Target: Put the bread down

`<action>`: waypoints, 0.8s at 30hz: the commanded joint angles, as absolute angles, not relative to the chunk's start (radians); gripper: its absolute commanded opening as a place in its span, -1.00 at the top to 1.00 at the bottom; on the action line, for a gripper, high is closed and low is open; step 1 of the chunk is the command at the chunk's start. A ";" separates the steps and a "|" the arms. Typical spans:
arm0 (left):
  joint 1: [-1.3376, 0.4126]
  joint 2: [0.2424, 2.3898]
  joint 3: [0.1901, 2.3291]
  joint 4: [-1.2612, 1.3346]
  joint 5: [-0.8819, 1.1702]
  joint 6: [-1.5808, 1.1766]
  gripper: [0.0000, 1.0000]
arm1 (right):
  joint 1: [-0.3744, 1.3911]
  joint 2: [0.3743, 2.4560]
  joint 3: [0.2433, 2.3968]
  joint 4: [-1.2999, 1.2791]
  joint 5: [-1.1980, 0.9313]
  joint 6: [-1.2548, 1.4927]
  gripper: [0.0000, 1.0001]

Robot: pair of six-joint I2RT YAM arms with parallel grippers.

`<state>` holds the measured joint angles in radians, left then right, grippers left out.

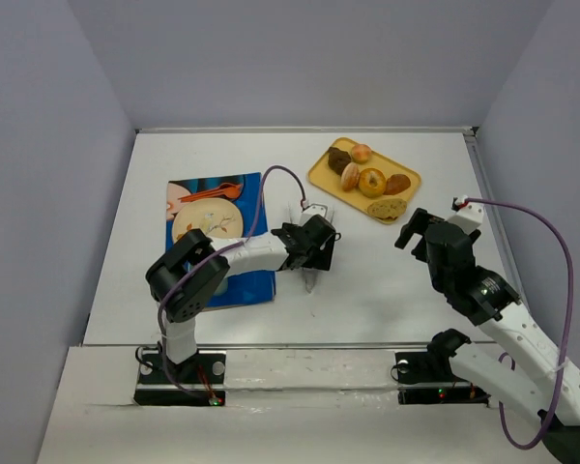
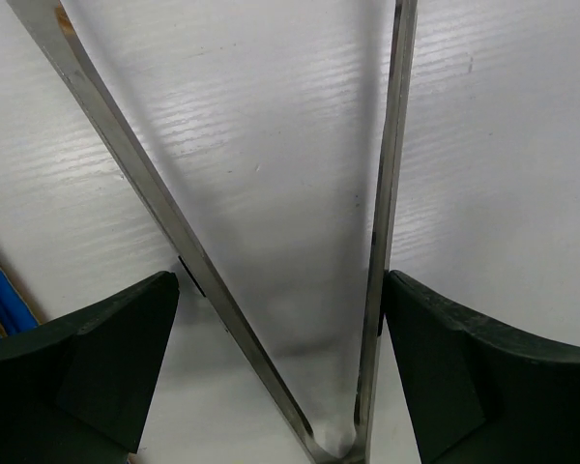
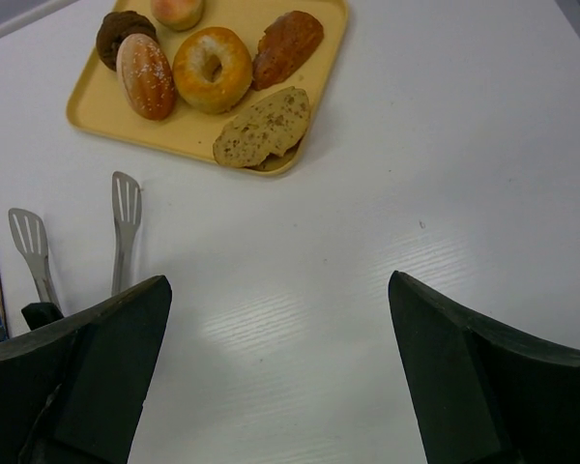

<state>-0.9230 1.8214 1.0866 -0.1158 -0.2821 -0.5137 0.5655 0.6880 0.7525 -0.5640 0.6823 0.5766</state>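
A yellow tray [image 1: 321, 174] at the back right holds several breads: a bagel [image 1: 372, 182], a sugared roll [image 1: 350, 176], a dark muffin [image 1: 338, 159] and a seeded slice [image 1: 387, 208]. They also show in the right wrist view, with the bagel [image 3: 211, 68] and the slice [image 3: 263, 128]. Metal tongs [image 1: 310, 275] lie on the table. My left gripper [image 1: 314, 253] is open and straddles the tongs [image 2: 213, 290] near their hinge, its fingers [image 2: 97, 358] just outside both arms. My right gripper [image 1: 418, 232] is open and empty, in front of the tray.
A blue placemat [image 1: 246, 282] with a pale plate [image 1: 208, 220] and an orange utensil [image 1: 213, 191] lies left of the tongs. The tongs' slotted tips [image 3: 126, 198] point toward the tray. Walls close the table at the back and sides.
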 commanded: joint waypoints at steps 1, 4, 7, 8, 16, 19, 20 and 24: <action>-0.927 1.848 1.150 -0.138 -0.342 -0.508 -0.98 | 0.569 0.681 0.756 -0.537 0.727 0.589 -1.00; -0.927 1.879 1.158 -0.137 -0.341 -0.511 -0.98 | 0.569 0.681 0.755 -0.535 0.730 0.589 -1.00; -0.927 1.908 1.164 -0.140 -0.339 -0.511 -0.98 | 0.569 0.678 0.753 -0.537 0.729 0.591 -1.00; -0.927 1.913 1.164 -0.141 -0.339 -0.512 -0.98 | 0.569 0.677 0.753 -0.535 0.729 0.591 -1.00; -0.928 1.844 1.109 -0.170 -0.351 -0.535 -0.42 | 0.569 0.657 0.749 -0.537 0.729 0.598 -1.00; -0.928 1.798 1.095 -0.175 -0.359 -0.532 -0.05 | 0.569 0.647 0.747 -0.537 0.729 0.598 -1.00; -0.928 1.770 1.095 -0.178 -0.360 -0.531 0.02 | 0.569 0.641 0.747 -0.537 0.724 0.600 -1.00; -0.930 1.681 1.100 -0.184 -0.335 -0.515 0.11 | 0.569 0.621 0.741 -0.535 0.723 0.603 -1.00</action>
